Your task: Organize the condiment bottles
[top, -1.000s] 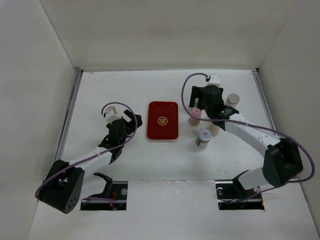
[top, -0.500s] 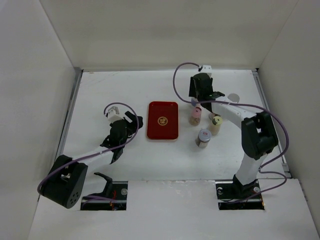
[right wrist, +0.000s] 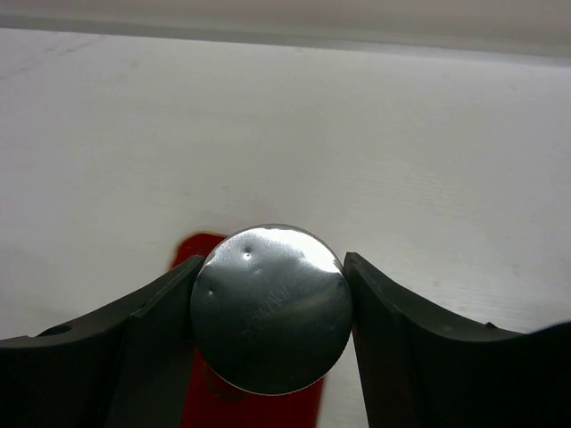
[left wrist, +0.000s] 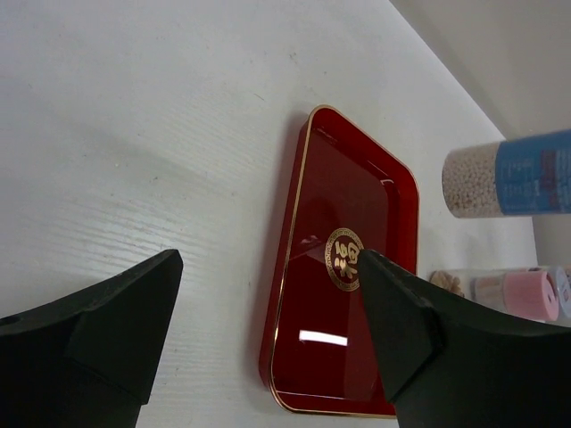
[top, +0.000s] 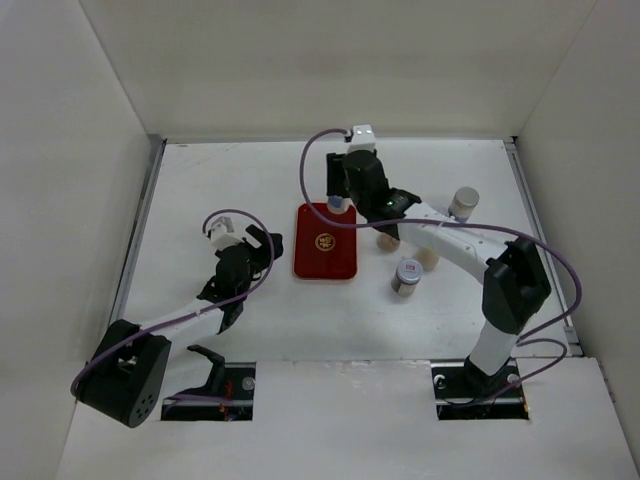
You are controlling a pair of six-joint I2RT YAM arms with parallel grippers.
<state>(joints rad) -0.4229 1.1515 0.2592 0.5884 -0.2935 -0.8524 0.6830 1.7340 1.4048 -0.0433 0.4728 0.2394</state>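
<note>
Right gripper (top: 345, 195) is clamped on the grey-capped bottle (top: 338, 203), holding it above the red tray's (top: 325, 262) far end, likely for set-down. Other bottles (top: 408, 275) stand on the table (top: 200, 180) to the tray's right. Left gripper (top: 262, 243) sits beside the tray, out of the way.
Left wrist: jaws apart, empty.
Right wrist: fingers flank the cap, tray below.

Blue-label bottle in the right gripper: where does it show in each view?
Top external: bottle at the far edge of the tray, under the right gripper.
Left wrist: right edge, beyond the tray.
Right wrist: centre, silver cap between the fingers.
Shared landmark: the red tray.
</note>
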